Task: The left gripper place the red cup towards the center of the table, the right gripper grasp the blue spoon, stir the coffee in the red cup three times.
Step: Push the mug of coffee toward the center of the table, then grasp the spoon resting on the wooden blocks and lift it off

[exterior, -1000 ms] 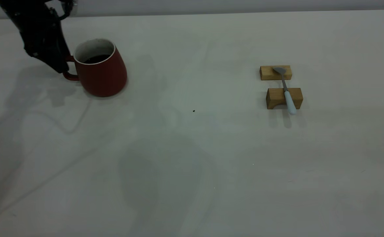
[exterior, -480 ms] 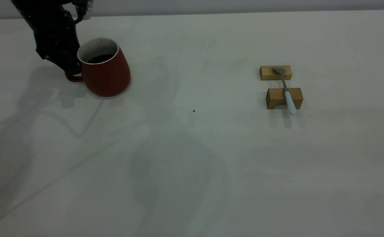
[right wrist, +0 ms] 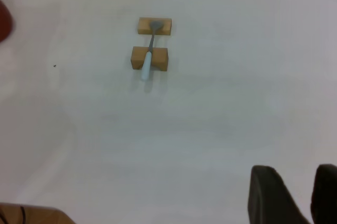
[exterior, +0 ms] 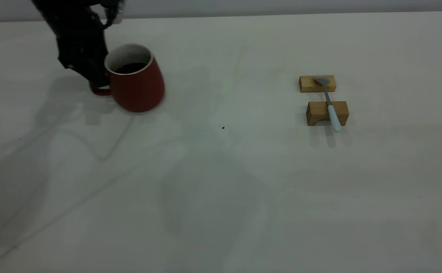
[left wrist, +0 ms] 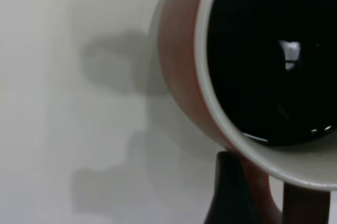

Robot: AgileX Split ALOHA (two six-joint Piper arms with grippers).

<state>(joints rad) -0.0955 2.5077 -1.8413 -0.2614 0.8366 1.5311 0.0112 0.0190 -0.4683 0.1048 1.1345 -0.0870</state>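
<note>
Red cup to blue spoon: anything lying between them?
Only bare table with a tiny dark speck between the red cup and blue spoon, exterior view.

Open bench (exterior: 221,197) surface is seen between the red cup (exterior: 137,85) and the two wooden blocks (exterior: 321,100), broken only by a tiny dark speck (exterior: 223,127). The cup's handle side is blocked by the left pincer (exterior: 97,81). The blue spoon (exterior: 331,110) is laid across both blocks, uncovered from above.
</note>
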